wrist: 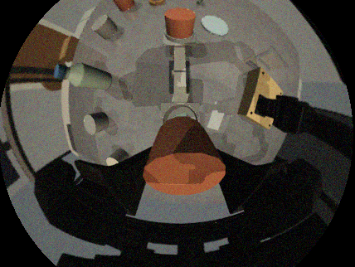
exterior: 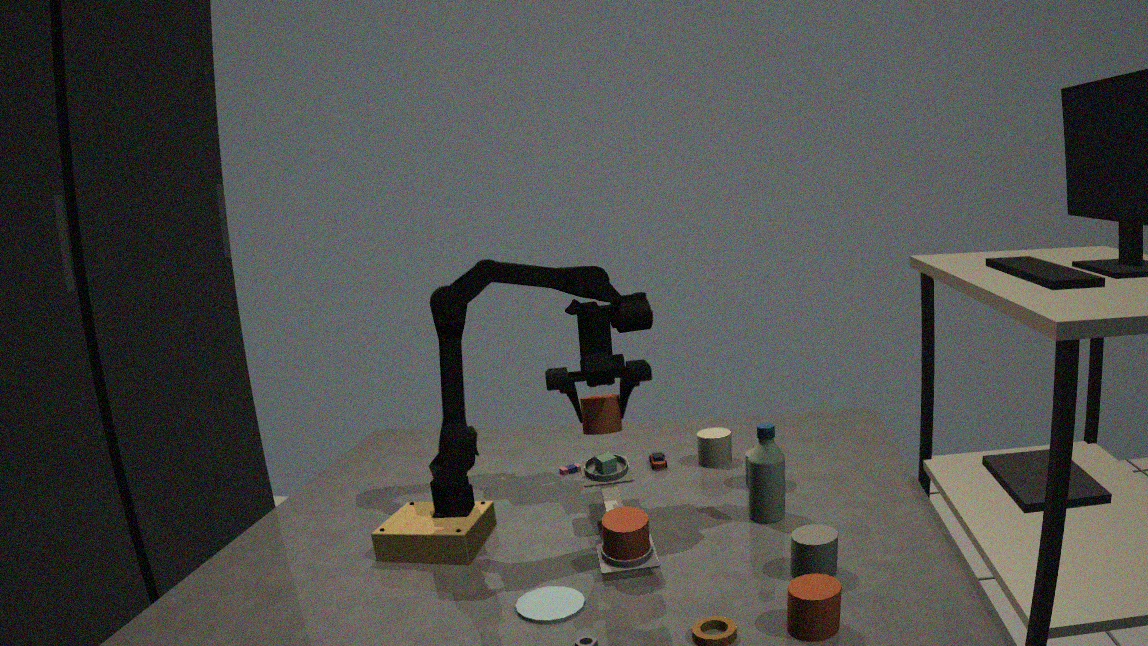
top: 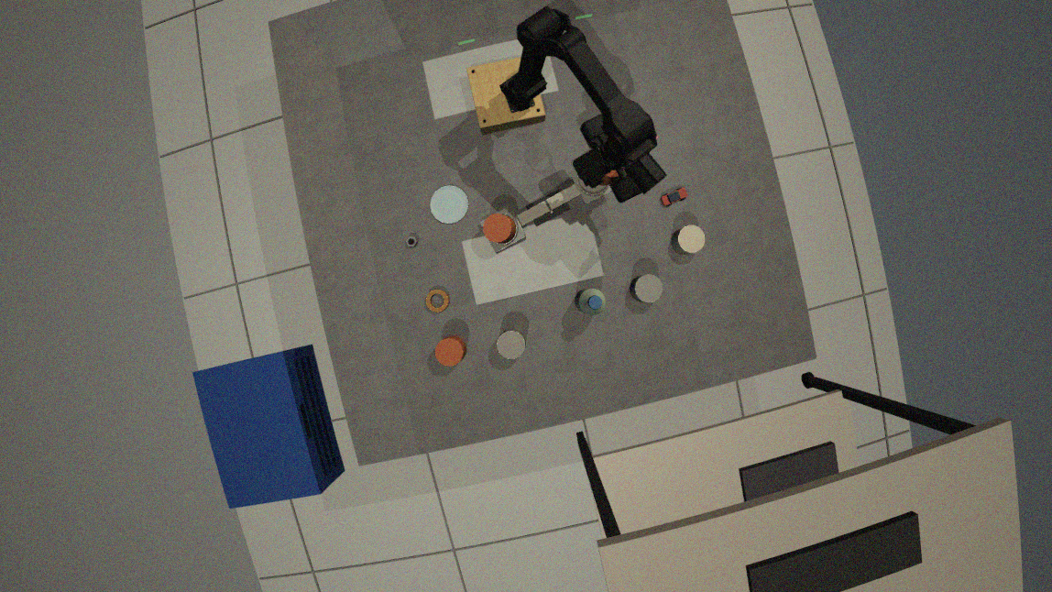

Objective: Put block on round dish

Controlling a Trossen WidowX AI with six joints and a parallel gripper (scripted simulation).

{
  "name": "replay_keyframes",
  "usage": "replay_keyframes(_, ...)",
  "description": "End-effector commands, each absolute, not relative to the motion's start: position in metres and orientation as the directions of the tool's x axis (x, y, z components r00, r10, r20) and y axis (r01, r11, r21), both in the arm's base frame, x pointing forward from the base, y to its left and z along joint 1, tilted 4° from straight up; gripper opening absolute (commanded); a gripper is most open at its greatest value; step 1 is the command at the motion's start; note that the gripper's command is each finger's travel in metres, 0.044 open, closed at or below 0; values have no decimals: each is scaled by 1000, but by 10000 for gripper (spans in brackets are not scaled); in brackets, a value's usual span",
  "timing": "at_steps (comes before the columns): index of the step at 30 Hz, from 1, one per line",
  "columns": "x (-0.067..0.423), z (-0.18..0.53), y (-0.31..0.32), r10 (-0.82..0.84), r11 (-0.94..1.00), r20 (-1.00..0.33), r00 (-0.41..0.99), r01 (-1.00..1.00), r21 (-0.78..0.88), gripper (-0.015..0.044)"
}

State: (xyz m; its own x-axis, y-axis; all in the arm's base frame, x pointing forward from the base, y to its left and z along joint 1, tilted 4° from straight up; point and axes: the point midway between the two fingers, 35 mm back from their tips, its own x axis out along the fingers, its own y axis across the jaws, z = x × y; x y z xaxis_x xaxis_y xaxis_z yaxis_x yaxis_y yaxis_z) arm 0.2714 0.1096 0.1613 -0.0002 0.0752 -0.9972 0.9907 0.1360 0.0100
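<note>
My gripper [exterior: 601, 416] [wrist: 182, 150] is shut on an orange cup [exterior: 601, 401] [wrist: 182, 138], held in the air above the far end of the balance [top: 555, 202] [exterior: 611, 499] [wrist: 179, 60]. A small green block [exterior: 606, 462] sits uncovered in the ringed pan at that end, below the cup. In the top view the arm mostly hides the held cup. The other orange cup [top: 499, 227] [exterior: 625, 531] [wrist: 180, 22] stands upright on the opposite pan. The pale blue round dish [top: 448, 204] [exterior: 549, 604] [wrist: 215, 25] is empty, beside that standing cup.
A green bottle [top: 586, 294] [exterior: 766, 482], a third orange cylinder [top: 450, 352] [exterior: 814, 606], grey cylinders [top: 510, 345] [top: 648, 288] and a cream one [top: 691, 239] [exterior: 714, 447] stand along one side. A toy car [top: 673, 196] [exterior: 658, 460] lies near the far pan.
</note>
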Motion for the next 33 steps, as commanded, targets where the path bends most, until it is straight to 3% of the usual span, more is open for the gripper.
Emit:
replay_keyframes(1, 271, 149, 127, 75, 137, -997, 1, 990, 11, 0)
replay_keyframes(20, 250, 87, 209, 89, 143, -996, 6, 990, 19, 0)
replay_keyframes(33, 249, 49, 215, 89, 141, -996, 7, 990, 20, 0)
